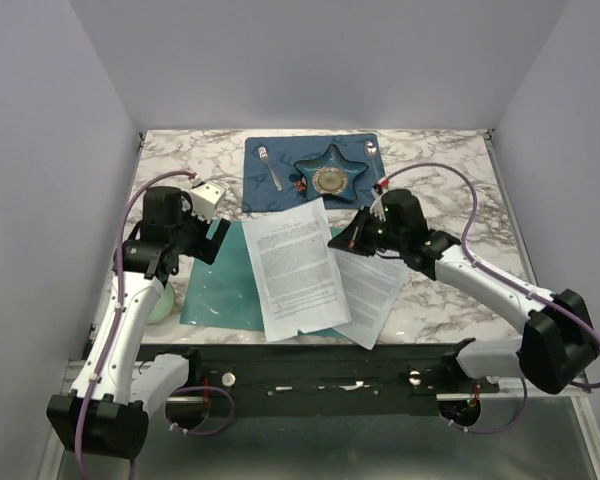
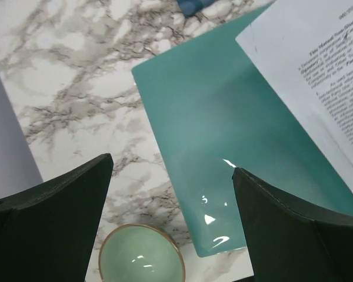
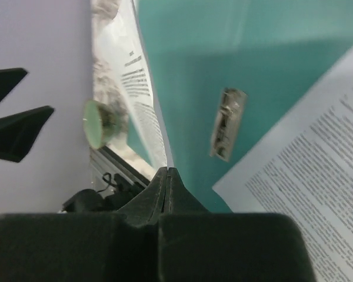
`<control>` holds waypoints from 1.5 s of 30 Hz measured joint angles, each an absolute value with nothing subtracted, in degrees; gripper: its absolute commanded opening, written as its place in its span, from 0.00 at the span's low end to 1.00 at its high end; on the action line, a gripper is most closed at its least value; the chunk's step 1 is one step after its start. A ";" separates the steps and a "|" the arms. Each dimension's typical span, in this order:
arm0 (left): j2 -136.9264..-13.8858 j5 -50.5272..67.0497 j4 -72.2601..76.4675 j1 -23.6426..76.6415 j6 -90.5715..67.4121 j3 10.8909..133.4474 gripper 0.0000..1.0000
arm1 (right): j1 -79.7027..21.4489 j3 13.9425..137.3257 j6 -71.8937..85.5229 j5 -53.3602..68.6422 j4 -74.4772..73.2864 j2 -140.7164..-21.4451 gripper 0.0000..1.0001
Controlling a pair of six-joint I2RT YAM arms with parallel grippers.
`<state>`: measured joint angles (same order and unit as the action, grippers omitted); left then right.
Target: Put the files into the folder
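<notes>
Files (image 1: 295, 270) pinched in right claw (image 1: 344, 240), over folder (image 1: 215, 285).

The flat teal-green plastic folder (image 2: 223, 135) is smooth and glossy, throwing white glints. The white paper sheets printed in black (image 1: 295, 265) look matt. The small silver metal clip (image 3: 226, 123) shines dully. At the folder's eight o'clock, the pale green glazed bowl (image 2: 141, 258) gleams on the smooth marble-patterned tabletop (image 2: 76, 76).

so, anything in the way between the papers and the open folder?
Nothing visible. The folder lies open and bare where it shows, the papers overlapping it. The right gripper is shut on a sheet's edge; the left gripper hangs open over the folder's left side.
</notes>
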<state>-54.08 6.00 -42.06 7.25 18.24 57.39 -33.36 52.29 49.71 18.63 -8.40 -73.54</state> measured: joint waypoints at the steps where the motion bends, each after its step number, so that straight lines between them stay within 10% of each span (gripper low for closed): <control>1: -54.83 6.50 -42.02 7.38 18.31 56.73 0.99 | -33.76 49.76 50.96 18.00 -6.94 -74.46 0.00; 14: -70.04 4.34 -37.65 19.92 21.63 51.62 0.99 | -38.85 38.22 59.29 7.22 2.87 -78.91 0.01; 19: -72.86 1.72 -35.14 24.34 22.50 49.82 0.99 | -39.92 37.10 60.29 5.43 3.68 -79.09 0.38; 25: -77.58 -0.82 -31.48 25.56 22.65 48.07 0.99 | -40.07 36.32 58.15 5.48 4.38 -81.97 0.49; 45: -84.66 -3.92 -26.24 26.85 21.41 47.37 0.98 | -40.07 33.74 49.36 19.57 12.25 -88.62 0.44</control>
